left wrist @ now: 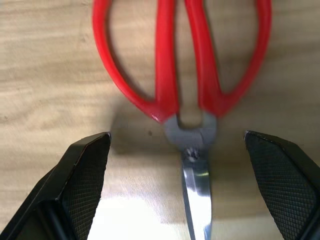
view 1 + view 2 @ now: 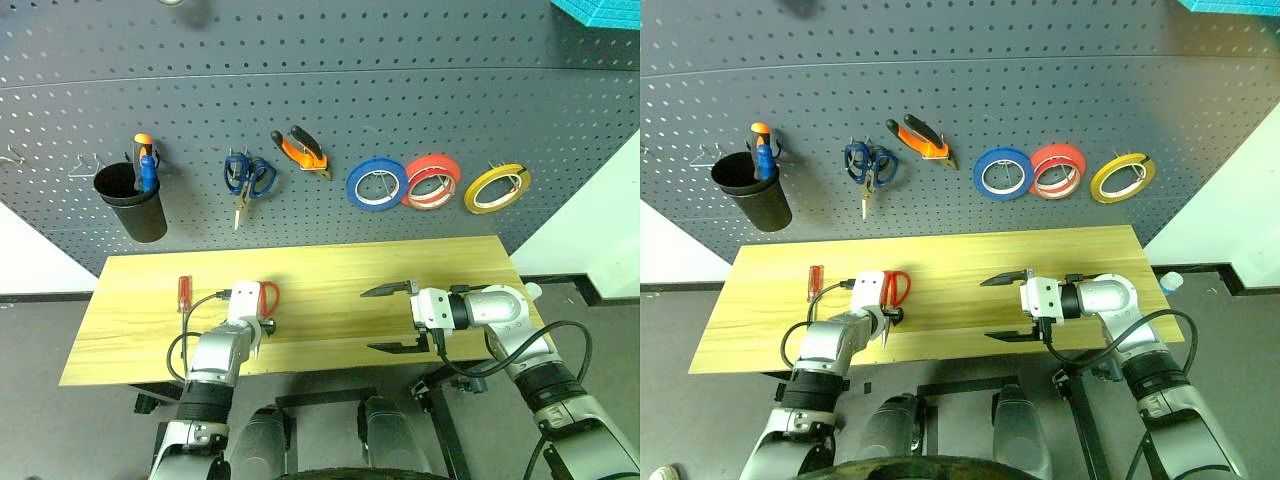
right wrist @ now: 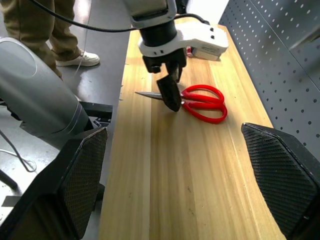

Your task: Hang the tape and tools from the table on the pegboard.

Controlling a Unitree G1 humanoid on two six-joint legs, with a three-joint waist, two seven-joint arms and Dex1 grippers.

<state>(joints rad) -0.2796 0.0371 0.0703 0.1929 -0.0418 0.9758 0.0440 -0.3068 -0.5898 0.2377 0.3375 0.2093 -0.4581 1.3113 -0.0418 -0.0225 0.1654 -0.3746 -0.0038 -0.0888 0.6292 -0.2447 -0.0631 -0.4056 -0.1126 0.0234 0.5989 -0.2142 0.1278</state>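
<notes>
We judge the scissors (image 1: 183,75) are the step in hand: our left gripper (image 1: 180,170) straddles their pivot on the table (image 2: 440,270), jaws wide, the right gripper (image 2: 395,318) idle with wide jaws, so next it should close.

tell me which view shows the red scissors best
The left wrist view: the red scissors sit close up between the open left tool, pivot and loops clear. The right wrist view shows them farther off, the pivot hidden. In the eye views the left arm hides part of them.
</notes>
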